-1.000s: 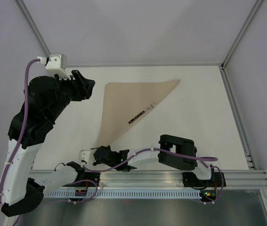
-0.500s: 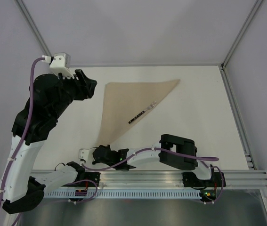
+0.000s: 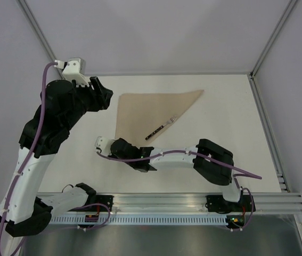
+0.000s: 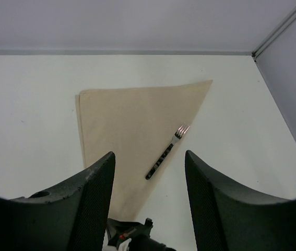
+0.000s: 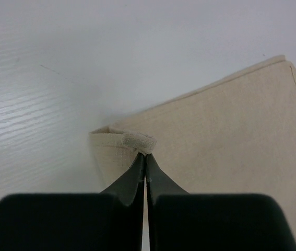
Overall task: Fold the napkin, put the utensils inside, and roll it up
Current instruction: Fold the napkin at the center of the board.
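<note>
In the top view the napkin [image 3: 143, 114] lies folded into a triangle on the table [image 3: 236, 133], left of centre, with its long slanted edge facing right. A fork [image 3: 160, 128] lies right along that edge, and it is the only utensil I can see. My right gripper [image 3: 120, 148] has reached across to the napkin's near point, while the left gripper [image 3: 100, 96] hangs raised by the far left corner, touching nothing. From the left wrist the fingers [image 4: 93, 198] stand wide apart and empty, framing the triangle and fork below. I cannot tell whether the fork rests fully on the paper or half off it. From the right wrist the jaws are pressed together on the near tip of the napkin, which curls over itself in a small crumpled lip. I judge the fold done and the fork roughly placed. The roll looks barely begun at that corner, so nearly all the rolling is left.
</note>
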`<state>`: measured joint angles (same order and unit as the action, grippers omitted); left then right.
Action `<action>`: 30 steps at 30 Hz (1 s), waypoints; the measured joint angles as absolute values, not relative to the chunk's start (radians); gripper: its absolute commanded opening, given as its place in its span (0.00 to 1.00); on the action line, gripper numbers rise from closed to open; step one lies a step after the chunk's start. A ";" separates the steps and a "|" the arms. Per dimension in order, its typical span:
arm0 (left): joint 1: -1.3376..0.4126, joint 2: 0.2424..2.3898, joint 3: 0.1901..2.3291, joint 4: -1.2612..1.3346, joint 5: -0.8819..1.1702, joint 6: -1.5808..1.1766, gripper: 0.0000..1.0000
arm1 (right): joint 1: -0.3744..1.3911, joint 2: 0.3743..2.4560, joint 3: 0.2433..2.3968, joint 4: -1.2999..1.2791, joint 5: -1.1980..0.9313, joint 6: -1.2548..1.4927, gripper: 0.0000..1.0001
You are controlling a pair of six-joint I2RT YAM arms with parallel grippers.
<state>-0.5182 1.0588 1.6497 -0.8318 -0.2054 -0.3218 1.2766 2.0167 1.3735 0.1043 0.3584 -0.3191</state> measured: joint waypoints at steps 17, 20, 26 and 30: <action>-0.518 1.175 1.634 -0.772 -0.130 -0.322 0.60 | 0.869 1.893 1.297 -0.022 0.284 -0.181 0.00; -0.518 1.201 1.628 -0.759 -0.114 -0.322 0.59 | 0.807 1.889 1.287 -0.029 0.272 -0.167 0.00; -0.518 1.235 1.596 -0.727 -0.080 -0.322 0.59 | 0.708 1.890 1.265 -0.038 0.250 -0.145 0.00; -0.518 1.251 1.579 -0.721 -0.067 -0.322 0.58 | 0.655 1.890 1.246 -0.044 0.235 -0.133 0.00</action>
